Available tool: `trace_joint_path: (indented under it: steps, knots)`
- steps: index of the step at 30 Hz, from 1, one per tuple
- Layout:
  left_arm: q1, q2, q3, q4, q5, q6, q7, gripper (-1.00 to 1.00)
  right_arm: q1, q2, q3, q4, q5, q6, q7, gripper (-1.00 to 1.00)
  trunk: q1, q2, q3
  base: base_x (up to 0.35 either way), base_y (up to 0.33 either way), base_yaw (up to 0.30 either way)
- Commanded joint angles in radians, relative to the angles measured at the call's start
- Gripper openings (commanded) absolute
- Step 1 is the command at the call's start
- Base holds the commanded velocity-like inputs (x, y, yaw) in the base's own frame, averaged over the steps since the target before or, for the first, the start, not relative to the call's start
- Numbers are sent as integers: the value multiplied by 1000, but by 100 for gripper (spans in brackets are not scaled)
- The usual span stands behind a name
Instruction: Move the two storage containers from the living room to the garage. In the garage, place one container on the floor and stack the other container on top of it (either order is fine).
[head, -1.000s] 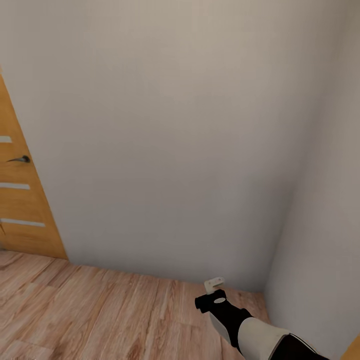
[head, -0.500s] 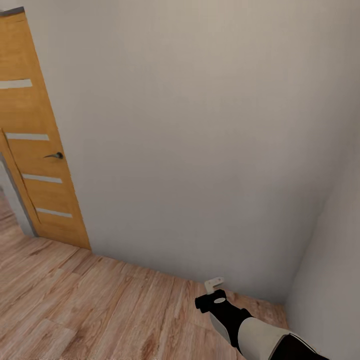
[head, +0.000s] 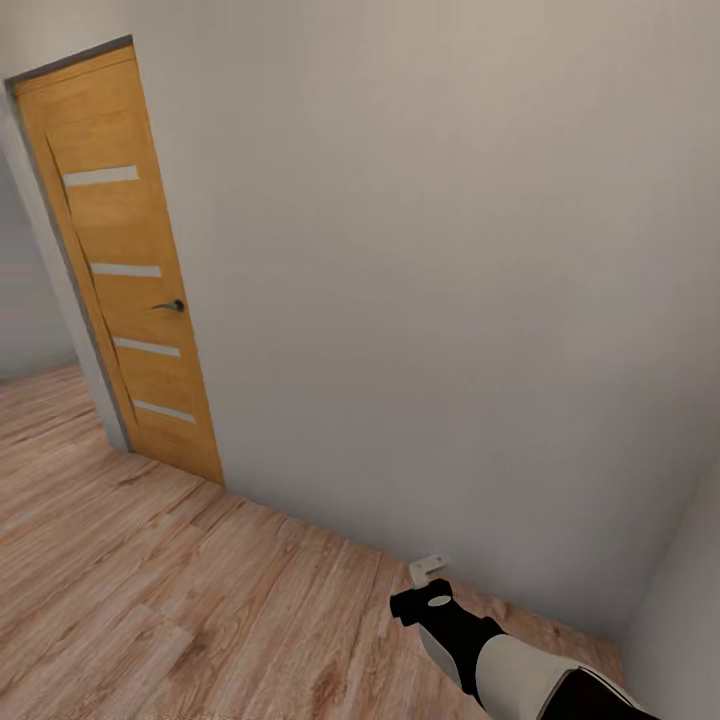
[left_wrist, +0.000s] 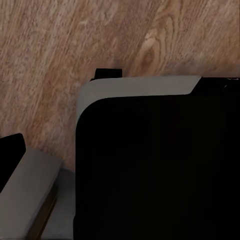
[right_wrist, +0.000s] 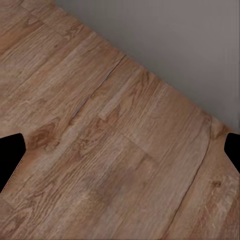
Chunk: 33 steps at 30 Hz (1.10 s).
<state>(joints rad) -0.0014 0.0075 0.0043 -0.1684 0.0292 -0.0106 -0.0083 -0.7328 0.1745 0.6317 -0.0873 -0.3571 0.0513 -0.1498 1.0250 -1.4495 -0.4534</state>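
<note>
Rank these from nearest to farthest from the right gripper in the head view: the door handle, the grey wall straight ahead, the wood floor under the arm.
From the right gripper:
1. Wood floor, directly beneath and around it.
2. Grey wall, just ahead, meeting the floor beyond the gripper.
3. Door handle, far off to the left on the orange door.

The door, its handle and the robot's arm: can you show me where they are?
door (head: 125, 270), head view, on its orange wood panel.
door handle (head: 172, 305), head view, on the dark lever.
right arm (head: 520, 670), head view, on its white forearm shell.
</note>
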Motion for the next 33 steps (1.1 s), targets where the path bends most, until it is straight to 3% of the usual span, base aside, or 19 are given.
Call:
trace_joint_path:
  steps: [1, 11, 33]
  knots:
    - [0, 0, 0, 0, 3, -1, -1, 100, 0, 0, 8, -2, -7, 5, -5, 100, 0, -1, -1, 0, 0, 269]
    - [0, 2, 0, 0, 4, 0, -2, 100, 0, 0, 8, -2, -6, 5, -5, 100, 0, -1, -1, 64, 0, 244]
    - [0, 3, 2, 0, 5, 1, -2, 100, 0, 0, 8, -2, -6, 5, -8, 100, 0, -1, -1, 306, 0, 26]
